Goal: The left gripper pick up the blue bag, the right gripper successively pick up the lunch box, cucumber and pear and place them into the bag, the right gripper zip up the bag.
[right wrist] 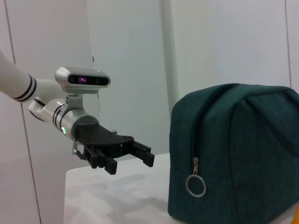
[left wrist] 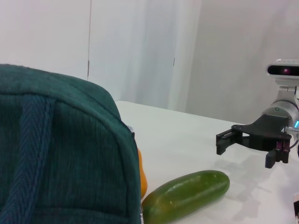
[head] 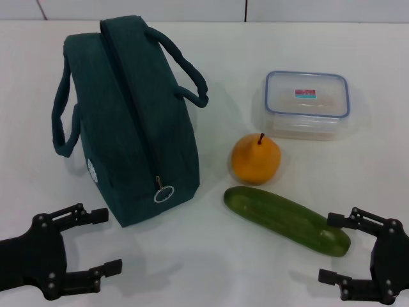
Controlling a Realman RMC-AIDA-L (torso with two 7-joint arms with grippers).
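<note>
Bag (head: pixel 137 128) upright, zipped shut; food outside. Left claw (head: pixel 102 243) and right claw (head: pixel 335 248) spread, empty. Risk: bag tips if grabbed off-centre; zip blocks loading.

We see a white table (head: pixel 211 268) and pale wall panels (right wrist: pixel 224 42) behind it.

Bare bench (head: pixel 192 268) is left between the left gripper (head: pixel 102 242) and the right gripper (head: pixel 335 248), both held spread wide near the front edge. The left gripper's way forward is blocked by the upright blue bag (head: pixel 128 121), zipped shut. The right gripper's way is barred by the cucumber (head: pixel 284 219), with the pear (head: pixel 255 160) just behind and the lunch box (head: pixel 308 102) farther back.
</note>
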